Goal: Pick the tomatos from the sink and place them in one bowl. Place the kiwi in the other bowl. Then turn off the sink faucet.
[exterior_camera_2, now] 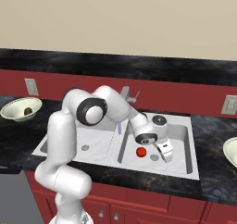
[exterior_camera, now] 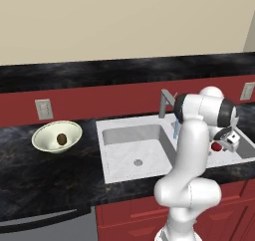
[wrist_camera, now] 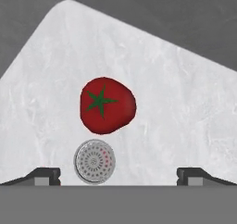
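Tomato (wrist_camera: 107, 105) lies on the floor of the right basin of the sink (exterior_camera_2: 183, 163), just beside the small round drain (wrist_camera: 94, 161) and nearly touching it. In the hand view its green star-shaped stem scar faces up toward the camera, a little left of its middle; the fruit is close to round, slightly wider than tall there, so no clear long axis shows. The right base view shows the same tomato (exterior_camera_2: 141, 152) as a red ball left of the drain (exterior_camera_2: 154, 158), and the left base view shows a sliver of it (exterior_camera: 216, 147) behind the arm.

The left base view gives the kiwi (exterior_camera: 61, 139) sitting inside the bowl (exterior_camera: 42, 143) on the dark counter left of the sink; the right base view also shows the rim of a second bowl (exterior_camera_2: 230, 152) at the far right. A thin blue stream runs under the faucet (exterior_camera_2: 127, 96).

The gripper (exterior_camera_2: 166, 154) hangs over the right basin above the tomato, fingers spread wide, holding and touching nothing
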Tool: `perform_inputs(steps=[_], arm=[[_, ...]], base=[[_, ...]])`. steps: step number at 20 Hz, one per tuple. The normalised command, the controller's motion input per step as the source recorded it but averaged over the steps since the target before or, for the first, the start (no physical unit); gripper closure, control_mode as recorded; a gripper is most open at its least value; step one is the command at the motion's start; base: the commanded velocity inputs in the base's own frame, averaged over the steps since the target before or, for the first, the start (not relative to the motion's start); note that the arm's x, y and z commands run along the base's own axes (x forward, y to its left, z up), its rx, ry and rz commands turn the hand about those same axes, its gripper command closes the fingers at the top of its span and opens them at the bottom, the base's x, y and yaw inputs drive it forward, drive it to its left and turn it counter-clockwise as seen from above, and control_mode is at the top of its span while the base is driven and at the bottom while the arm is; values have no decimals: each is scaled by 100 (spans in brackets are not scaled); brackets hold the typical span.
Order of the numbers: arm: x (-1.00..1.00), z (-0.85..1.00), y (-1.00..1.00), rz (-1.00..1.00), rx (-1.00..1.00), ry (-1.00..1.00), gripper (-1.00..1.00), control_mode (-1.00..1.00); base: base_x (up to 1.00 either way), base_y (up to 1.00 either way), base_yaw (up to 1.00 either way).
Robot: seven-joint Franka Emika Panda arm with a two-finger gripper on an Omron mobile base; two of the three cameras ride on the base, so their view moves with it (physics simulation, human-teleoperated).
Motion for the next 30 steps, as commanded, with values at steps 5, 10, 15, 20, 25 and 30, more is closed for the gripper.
perform_inputs(steps=[5, 10, 15, 20, 25, 30], arm=[[26, -26, -14, 0, 0, 4, -100, -100], [28, -24, -12, 0, 0, 5, -100, -100], [30, -27, -10, 0, 0, 6, -100, -100], [26, -28, -12, 0, 0, 5, -100, -100], [11, -24, -37, 0, 0, 1, -100, -100], [-2, -29, -10, 0, 0, 9, 100, -100]], base=[[0, 0, 0], [0, 0, 0], [0, 0, 0], [0, 0, 0], [0, 0, 0], [0, 0, 0]])
